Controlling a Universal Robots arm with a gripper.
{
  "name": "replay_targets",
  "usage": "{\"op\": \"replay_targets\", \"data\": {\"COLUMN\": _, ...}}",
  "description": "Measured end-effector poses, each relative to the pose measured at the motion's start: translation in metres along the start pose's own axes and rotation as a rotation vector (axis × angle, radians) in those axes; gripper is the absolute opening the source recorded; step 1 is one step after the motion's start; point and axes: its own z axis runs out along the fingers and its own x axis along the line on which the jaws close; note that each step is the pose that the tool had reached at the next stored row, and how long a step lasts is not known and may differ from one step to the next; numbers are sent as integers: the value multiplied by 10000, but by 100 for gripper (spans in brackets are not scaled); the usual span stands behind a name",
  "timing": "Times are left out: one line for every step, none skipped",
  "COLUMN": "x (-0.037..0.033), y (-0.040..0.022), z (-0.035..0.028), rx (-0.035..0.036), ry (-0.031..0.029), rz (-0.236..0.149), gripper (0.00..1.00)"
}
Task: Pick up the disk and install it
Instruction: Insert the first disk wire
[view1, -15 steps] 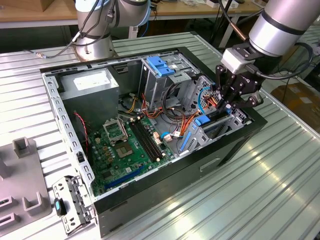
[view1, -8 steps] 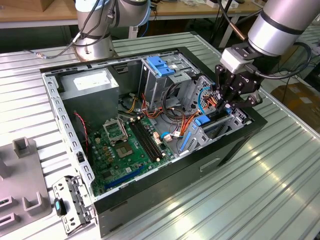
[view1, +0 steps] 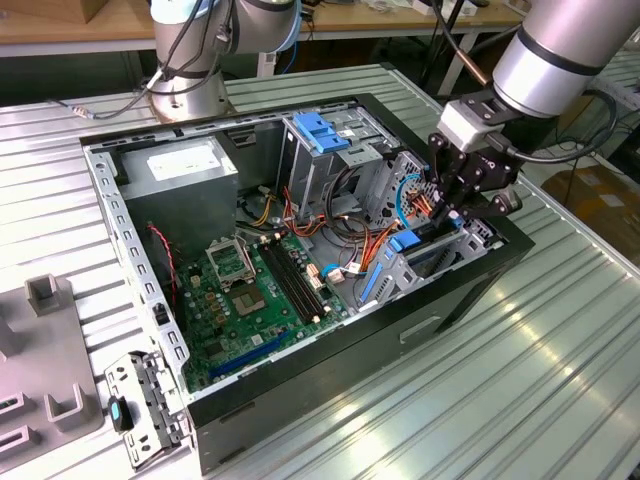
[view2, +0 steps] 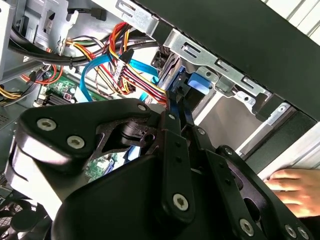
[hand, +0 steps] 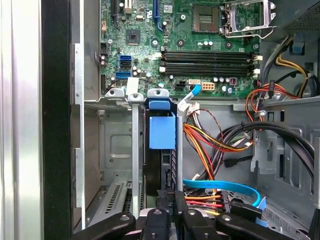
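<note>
Claw (view1: 452, 213) at my frame's right looks closed on the disk (hand: 161, 150), standing upright in its bay (hand: 117, 150).

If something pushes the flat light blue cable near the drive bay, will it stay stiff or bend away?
The flat light blue cable would probably bend away, since it already hangs in a loose curve. It looks thin like a ribbon, so it is likely light. It may snag rather than slide freely, because it runs close to the bundle of red, orange and yellow wires.
</note>
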Motion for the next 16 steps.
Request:
{"op": "replay_targets", "data": {"x": 0, "y": 0, "z": 1, "rx": 0, "ry": 0, "rz": 0, "gripper": 17}}
{"op": "replay_targets", "data": {"x": 1, "y": 0, "z": 3, "rx": 0, "ry": -3, "rz": 0, "gripper": 17}}
{"op": "replay_targets", "data": {"x": 1, "y": 0, "z": 3, "rx": 0, "ry": -1, "rz": 1, "gripper": 17}}
{"op": "replay_targets", "data": {"x": 1, "y": 0, "z": 3, "rx": 0, "ry": -1, "rz": 0, "gripper": 18}}
{"op": "replay_targets", "data": {"x": 2, "y": 0, "z": 5, "rx": 0, "ry": -2, "rz": 0, "gripper": 18}}
{"op": "replay_targets", "data": {"x": 2, "y": 0, "z": 4, "rx": 0, "ry": -1, "rz": 1, "gripper": 24}}
{"op": "replay_targets", "data": {"x": 2, "y": 0, "z": 0, "rx": 2, "ry": -2, "rz": 1, "gripper": 24}}
{"op": "replay_targets", "data": {"x": 1, "y": 0, "z": -17, "rx": 10, "ry": -1, "rz": 1, "gripper": 30}}
{"op": "replay_targets", "data": {"x": -1, "y": 0, "z": -52, "rx": 28, "ry": -2, "rz": -1, "gripper": 30}}
{"op": "replay_targets", "data": {"x": -3, "y": 0, "z": -87, "rx": 40, "ry": -3, "rz": -1, "gripper": 30}}
{"op": "replay_targets", "data": {"x": -4, "y": -1, "z": -116, "rx": 47, "ry": -2, "rz": -2, "gripper": 30}}
{"op": "replay_targets", "data": {"x": -4, "y": 0, "z": -115, "rx": 47, "ry": -4, "rz": -2, "gripper": 30}}
{"op": "replay_targets", "data": {"x": -4, "y": 0, "z": -115, "rx": 47, "ry": -5, "rz": -2, "gripper": 30}}
{"op": "replay_targets", "data": {"x": -4, "y": 0, "z": -116, "rx": 47, "ry": -4, "rz": -2, "gripper": 30}}
{"op": "replay_targets", "data": {"x": -4, "y": 0, "z": -117, "rx": 47, "ry": -2, "rz": -2, "gripper": 22}}
{"op": "replay_targets", "data": {"x": -4, "y": 0, "z": -117, "rx": 47, "ry": -2, "rz": -2, "gripper": 16}}
